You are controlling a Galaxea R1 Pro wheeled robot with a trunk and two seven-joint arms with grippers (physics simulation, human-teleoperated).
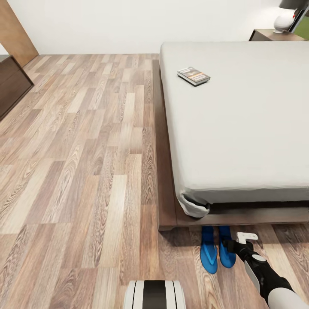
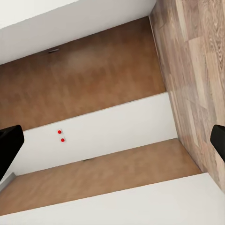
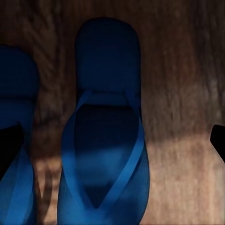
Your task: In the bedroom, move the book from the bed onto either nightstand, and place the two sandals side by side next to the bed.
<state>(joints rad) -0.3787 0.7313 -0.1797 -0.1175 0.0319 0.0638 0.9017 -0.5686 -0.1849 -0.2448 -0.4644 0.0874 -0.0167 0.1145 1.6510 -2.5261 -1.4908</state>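
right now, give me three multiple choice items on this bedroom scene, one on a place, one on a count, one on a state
1. Where does the book lie?
A. on the bed
B. on the floor
C. on the nightstand

2. How many blue sandals lie on the floor at the bed's foot?
A. one
B. two
C. three

3. How is the right end effector?
A. shut on a sandal
B. shut on the book
C. open above a sandal

Key: 1 A, the book rests on the grey mattress. 2 B, a pair lies side by side. 3 C, the right wrist view shows its fingertips spread either side of a sandal, gripping nothing.
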